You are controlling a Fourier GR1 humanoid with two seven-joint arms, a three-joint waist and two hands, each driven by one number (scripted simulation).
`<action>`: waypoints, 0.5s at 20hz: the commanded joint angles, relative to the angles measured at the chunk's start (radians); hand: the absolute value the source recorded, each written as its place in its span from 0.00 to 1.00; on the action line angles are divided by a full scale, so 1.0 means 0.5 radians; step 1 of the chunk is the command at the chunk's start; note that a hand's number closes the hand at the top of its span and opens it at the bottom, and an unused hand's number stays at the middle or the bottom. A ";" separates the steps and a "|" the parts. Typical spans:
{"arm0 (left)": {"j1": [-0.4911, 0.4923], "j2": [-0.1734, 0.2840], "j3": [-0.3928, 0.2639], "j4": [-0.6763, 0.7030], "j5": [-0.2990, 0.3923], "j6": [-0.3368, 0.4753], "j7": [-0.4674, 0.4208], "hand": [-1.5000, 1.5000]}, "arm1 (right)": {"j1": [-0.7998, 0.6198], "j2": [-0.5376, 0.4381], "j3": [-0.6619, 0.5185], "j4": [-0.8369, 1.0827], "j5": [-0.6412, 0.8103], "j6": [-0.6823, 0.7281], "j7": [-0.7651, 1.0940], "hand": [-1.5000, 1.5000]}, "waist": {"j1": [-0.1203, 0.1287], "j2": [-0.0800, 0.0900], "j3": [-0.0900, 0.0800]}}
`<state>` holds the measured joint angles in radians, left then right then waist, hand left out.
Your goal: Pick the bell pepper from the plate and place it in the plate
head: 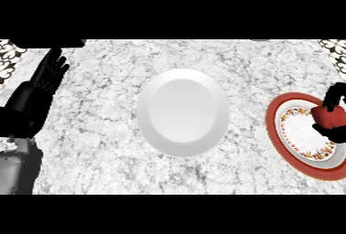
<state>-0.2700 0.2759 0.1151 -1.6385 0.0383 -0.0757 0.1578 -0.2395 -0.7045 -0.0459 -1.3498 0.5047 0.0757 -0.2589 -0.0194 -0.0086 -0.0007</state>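
A grey-and-white marbled kitchen counter [101,151] fills the head view, with patterned black-and-white tiling showing at its far left and far right corners. At the middle of the counter sits a plain white plate [183,112], nothing on it. Well apart from it, against the counter's right edge, lies a red-rimmed plate [290,151] with a white centre ringed by a small floral border; part of it runs out of view.

Over that red-rimmed plate the robot's right hand [332,132] is clamped on the red bell pepper [327,116], black fingers curled across the top and the thumb side wrapped under it, so that only the pepper's left and middle faces show. Whether the pepper touches the plate or is just above it cannot be told.

At the counter's left edge the left hand [49,75] rests open, fingers straight and pointing toward the far side, its grey forearm entering from the near left corner.
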 commanded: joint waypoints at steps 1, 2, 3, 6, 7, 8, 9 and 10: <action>-0.015 0.057 0.071 -0.035 0.071 -0.042 0.067 0.50 | 0.051 0.135 -0.025 -0.399 -0.278 0.163 0.046 1.00 | -0.008 -0.007 -0.001; -0.018 0.011 0.023 0.044 0.004 -0.011 -0.012 0.50 | 0.072 0.133 -0.058 -0.505 -0.353 0.205 0.061 1.00 | -0.025 -0.001 -0.002; 0.067 0.028 0.044 0.026 0.004 -0.036 -0.081 0.50 | -0.014 0.111 -0.029 -0.639 -0.360 0.315 0.289 1.00 | 0.003 0.000 -0.004; 0.105 0.013 0.057 -0.089 0.094 -0.084 -0.004 0.50 | 0.071 0.142 -0.054 -0.842 -0.413 0.364 0.357 1.00 | 0.024 0.006 0.000; -0.007 -0.088 -0.069 -0.024 -0.056 0.035 -0.009 0.50 | -0.069 0.215 0.043 -0.746 -0.349 0.353 0.395 1.00 | 0.033 0.015 0.000; -0.006 -0.055 -0.047 0.029 -0.043 -0.015 -0.059 0.50 | -0.157 0.226 0.052 -0.830 -0.378 0.414 0.574 1.00 | 0.035 0.015 0.000; -0.110 0.021 0.052 0.088 0.011 -0.038 -0.007 0.50 | -0.196 0.290 0.088 -0.792 -0.367 0.388 0.556 1.00 | 0.038 0.017 0.000; -0.128 0.013 0.054 0.199 0.009 -0.062 -0.095 0.50 | -0.233 0.325 0.152 -0.834 -0.312 0.386 0.616 1.00 | 0.036 0.019 0.000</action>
<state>-0.2879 0.2732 0.1243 -1.6142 0.0407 -0.0913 0.1428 -0.2878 -0.5961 -0.0209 -1.7030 0.3426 0.2401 -0.0478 -0.0064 -0.0030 -0.0009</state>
